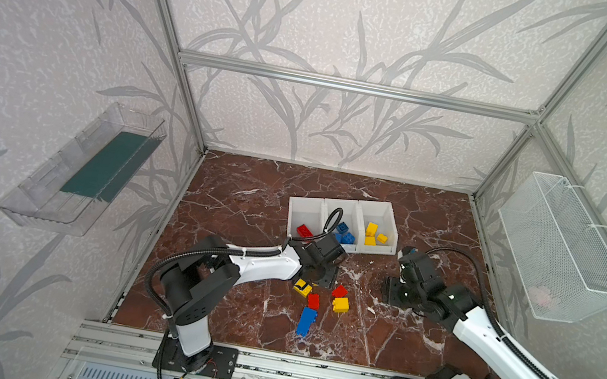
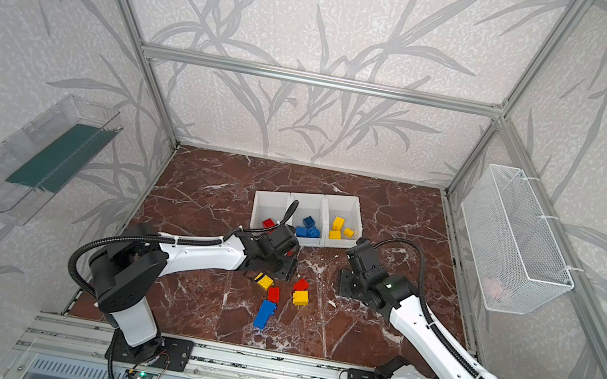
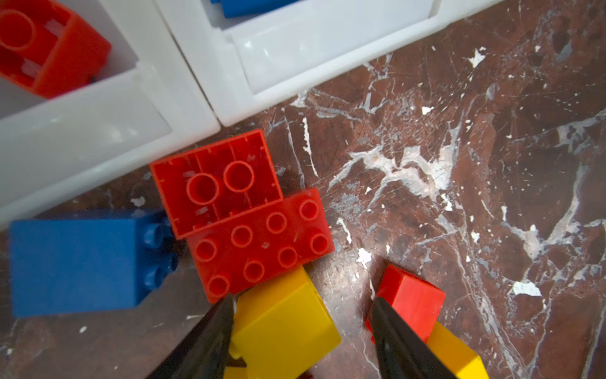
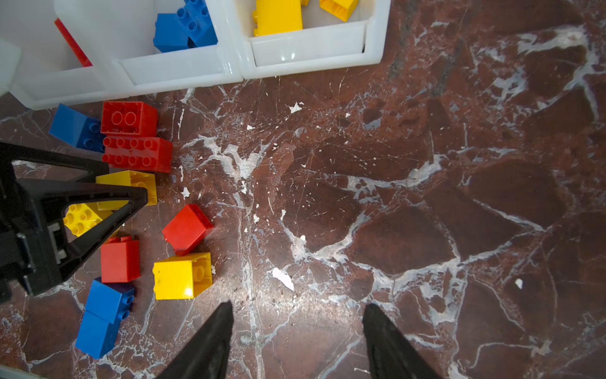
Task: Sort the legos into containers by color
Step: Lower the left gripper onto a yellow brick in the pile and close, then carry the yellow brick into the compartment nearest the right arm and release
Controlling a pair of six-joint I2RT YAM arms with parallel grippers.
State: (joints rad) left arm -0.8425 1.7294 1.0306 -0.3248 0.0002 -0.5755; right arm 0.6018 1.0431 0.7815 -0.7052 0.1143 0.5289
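The left gripper hangs low, jaws roughly half apart and holding nothing. It straddles a yellow lego brick that lies on the marble tabletop a little out from the front wall of the white three-compartment bin, with two red bricks between it and that wall. The brick's longer side seems to run along the fingers, so closing should pinch its narrow width; a gap shows on one side. The right gripper, likewise parted and empty, is over bare marble off the bin's yellow end, farther from this brick.
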